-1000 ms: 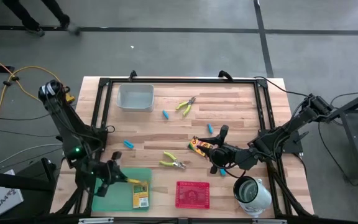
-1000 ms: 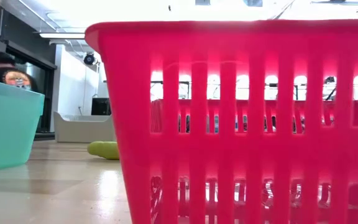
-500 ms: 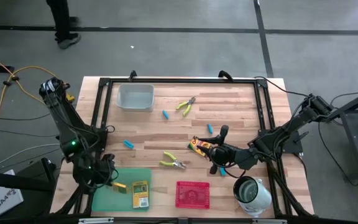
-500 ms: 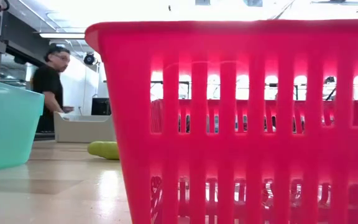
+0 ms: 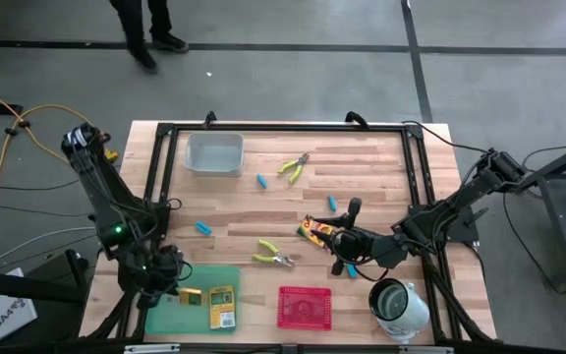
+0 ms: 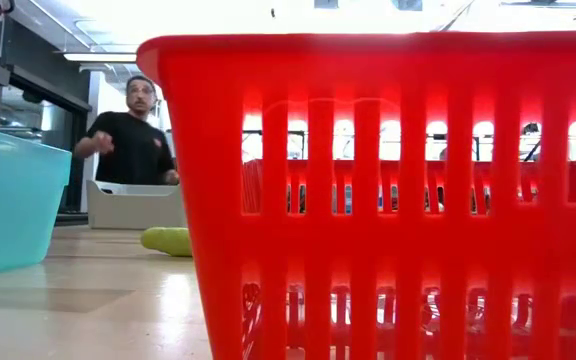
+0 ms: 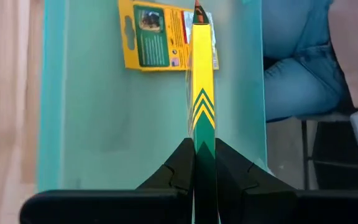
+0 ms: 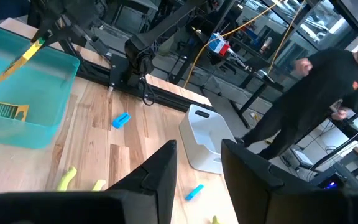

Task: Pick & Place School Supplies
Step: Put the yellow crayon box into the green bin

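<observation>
The green tray (image 5: 197, 313) holds one crayon box (image 5: 223, 307) lying flat while the left end effector (image 7: 204, 163) above it is clenched on a second crayon box (image 7: 202, 87), the red tray (image 5: 304, 307) stands rightward, and the right end effector (image 5: 336, 244) hovers released over a third crayon box (image 5: 316, 232) mid-tabletop (image 5: 381, 167).

Under the left gripper (image 5: 170, 288), clamped on a crayon box (image 7: 201, 74) set edge-on, the green tray (image 5: 170, 313) floor lay bare except for a second crayon box (image 5: 223, 307) flat just beyond it. The red basket (image 5: 305, 307) stood farther to that side, a strip of counter (image 5: 263, 211) between. Ahead of the right gripper (image 5: 350, 241), fingers parted, a third crayon box (image 5: 314, 231) lay close; pliers (image 5: 274, 257) and blue pieces (image 5: 204, 228) dotted the boards past it, and the cup (image 5: 396, 302) crowded its flank.
</observation>
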Motion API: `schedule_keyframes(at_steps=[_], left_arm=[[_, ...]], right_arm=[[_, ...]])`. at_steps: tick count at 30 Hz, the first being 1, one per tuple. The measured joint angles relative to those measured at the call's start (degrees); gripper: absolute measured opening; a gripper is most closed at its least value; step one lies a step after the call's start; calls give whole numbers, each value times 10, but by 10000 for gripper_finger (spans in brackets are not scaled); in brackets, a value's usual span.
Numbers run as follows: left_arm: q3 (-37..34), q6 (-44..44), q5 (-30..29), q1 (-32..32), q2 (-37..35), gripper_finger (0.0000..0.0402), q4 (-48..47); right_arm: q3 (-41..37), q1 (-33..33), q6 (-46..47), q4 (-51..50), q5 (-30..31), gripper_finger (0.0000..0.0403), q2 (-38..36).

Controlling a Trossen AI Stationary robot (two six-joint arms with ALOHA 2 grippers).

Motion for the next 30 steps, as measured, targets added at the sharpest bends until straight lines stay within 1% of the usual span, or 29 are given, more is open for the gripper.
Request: schedule_keyframes(at_steps=[3,6,10,16,21,27,30], left_arm=[[0,-26,19,0,22,28,21],[0,-25,28,0,44,28,61],[0,-41,38,0,61,28,86],[0,-74,54,0,65,28,90],[0,-100,54,-6,65,28,91],[0,-118,49,-6,68,28,124],[0,-119,49,-6,80,28,134]], right_arm=[[0,0,0,0,0,118,0],[0,0,0,0,0,118,0],[0,0,0,0,0,118,0],[0,1,0,0,-1,118,0],[0,1,-1,-1,-1,118,0],[0,1,-1,-5,-1,118,0],[0,1,-1,-5,-2,118,0]])
